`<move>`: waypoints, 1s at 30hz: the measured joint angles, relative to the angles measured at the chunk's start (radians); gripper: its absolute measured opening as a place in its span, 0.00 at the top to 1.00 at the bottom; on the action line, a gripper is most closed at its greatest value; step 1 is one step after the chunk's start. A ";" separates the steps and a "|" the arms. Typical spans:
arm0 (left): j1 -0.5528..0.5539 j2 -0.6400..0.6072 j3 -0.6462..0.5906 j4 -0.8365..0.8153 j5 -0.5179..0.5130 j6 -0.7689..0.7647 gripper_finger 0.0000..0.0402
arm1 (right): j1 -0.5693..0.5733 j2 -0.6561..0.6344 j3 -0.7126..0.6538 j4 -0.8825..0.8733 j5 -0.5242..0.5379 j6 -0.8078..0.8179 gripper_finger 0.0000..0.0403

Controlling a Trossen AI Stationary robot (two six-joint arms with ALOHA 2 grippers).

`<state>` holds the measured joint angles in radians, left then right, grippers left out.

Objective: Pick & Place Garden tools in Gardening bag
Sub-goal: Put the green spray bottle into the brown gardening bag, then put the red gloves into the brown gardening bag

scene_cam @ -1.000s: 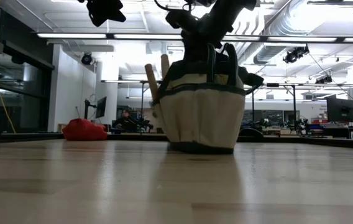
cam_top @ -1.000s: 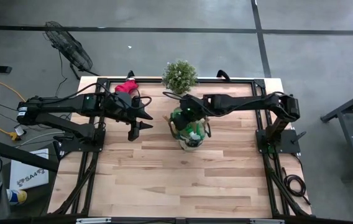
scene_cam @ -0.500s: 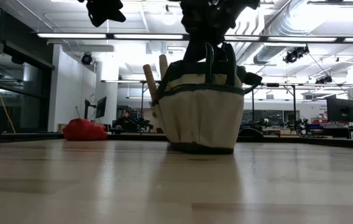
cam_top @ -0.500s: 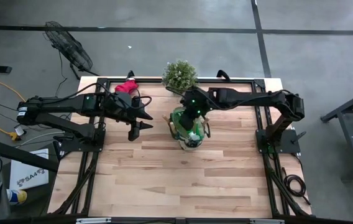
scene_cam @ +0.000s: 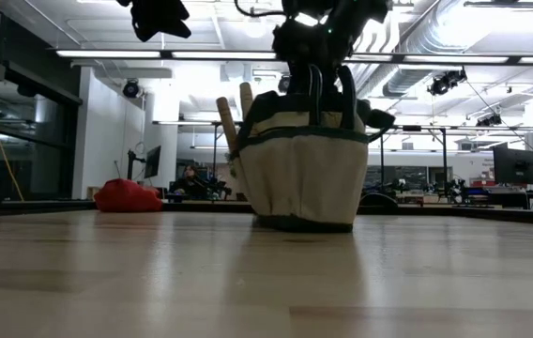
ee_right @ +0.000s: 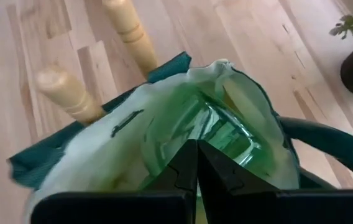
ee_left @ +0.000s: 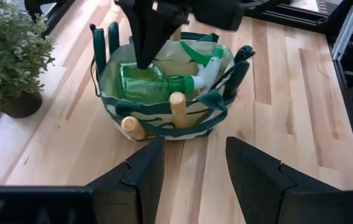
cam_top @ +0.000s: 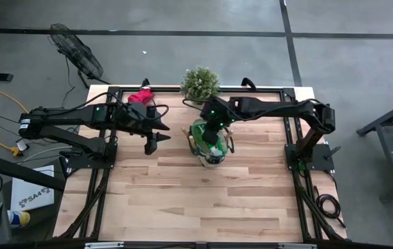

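Right gripper (ee_right: 195, 155), jaws pressed together, above bottle (ee_left: 158, 78) in bag (ee_left: 164, 118): lift straight; left gripper (ee_left: 192, 165) spread, waiting.

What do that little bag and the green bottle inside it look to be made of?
The bag looks like tan woven fabric, matte, with dark green trim; its rim sags softly. The green bottle looks like see-through glossy plastic, with a white trigger that is probably plastic too.
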<state>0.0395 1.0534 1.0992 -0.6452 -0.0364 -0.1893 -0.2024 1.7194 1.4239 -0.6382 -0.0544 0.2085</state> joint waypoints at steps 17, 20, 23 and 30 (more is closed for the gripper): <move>0.000 0.000 0.000 0.013 -0.056 -0.078 0.58 | -0.003 0.144 0.002 -0.011 -0.033 -0.056 0.99; 0.000 0.000 0.000 0.024 -0.062 -0.082 0.58 | -0.003 0.147 0.003 -0.011 -0.042 -0.059 0.99; 0.000 0.000 0.000 0.028 -0.068 -0.100 0.58 | -0.003 0.136 0.002 -0.012 -0.049 -0.067 0.99; 0.000 0.000 0.000 0.027 -0.162 -0.178 0.58 | -0.003 0.041 0.000 -0.032 -0.049 -0.078 0.99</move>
<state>0.0391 1.0538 1.0992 -0.6177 -0.1988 -0.3672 -0.2058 1.7600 1.4235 -0.6700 -0.1032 0.1304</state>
